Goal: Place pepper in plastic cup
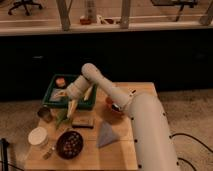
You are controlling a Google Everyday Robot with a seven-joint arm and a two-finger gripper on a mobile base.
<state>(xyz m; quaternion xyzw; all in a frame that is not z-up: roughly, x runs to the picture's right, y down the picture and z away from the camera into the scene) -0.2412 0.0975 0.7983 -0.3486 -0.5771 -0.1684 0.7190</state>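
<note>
Your gripper (69, 106) hangs at the green bin's (54, 86) front edge, fingers spread apart and gripping nothing. The pepper (61, 118) lies on the table (120, 155) just below the bin's front, seemingly right under the fingertips. The cup (45, 114) stands just left of the pepper.

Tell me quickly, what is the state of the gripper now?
Gripper: open, holding nothing, over the front edge of the green bin, above the pepper.
</note>
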